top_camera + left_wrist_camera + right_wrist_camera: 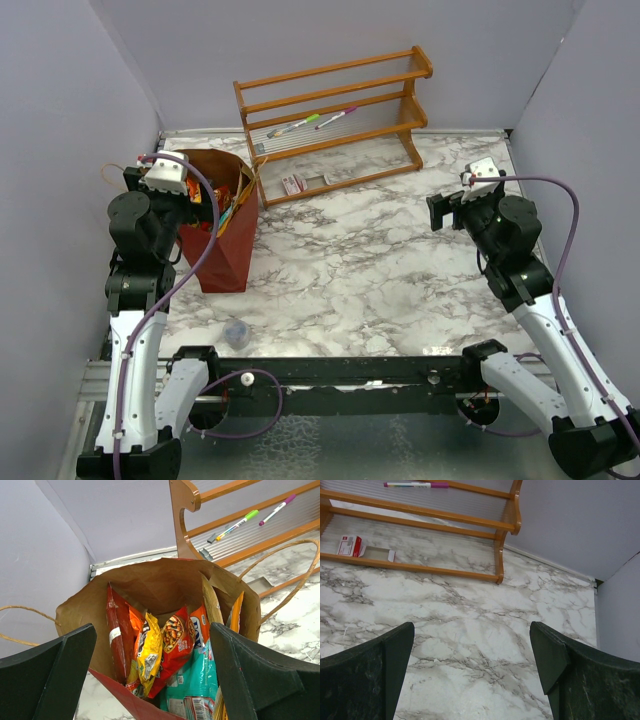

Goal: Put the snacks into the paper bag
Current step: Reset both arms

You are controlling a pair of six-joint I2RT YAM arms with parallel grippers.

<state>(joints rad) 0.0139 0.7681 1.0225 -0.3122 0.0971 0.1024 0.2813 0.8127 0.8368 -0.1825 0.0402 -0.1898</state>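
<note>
Left hand (152, 630) wide open, pointing almost level forward, right hand (472, 627) wide open, both arms bent

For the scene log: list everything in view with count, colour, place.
paper bag: one, dark red, standing at table's left
snacks: at least six, red, orange, yellow, teal, in the bag
rack: one, wooden, back of table
green pen, pink pen: one each, on the rack's shelf
box: one, red-white, under the rack
cup: one, clear, near table's front edge
table: one, white-grey marble
left arm, right arm: black-white, jaws open, left over the bag, right over table
</note>
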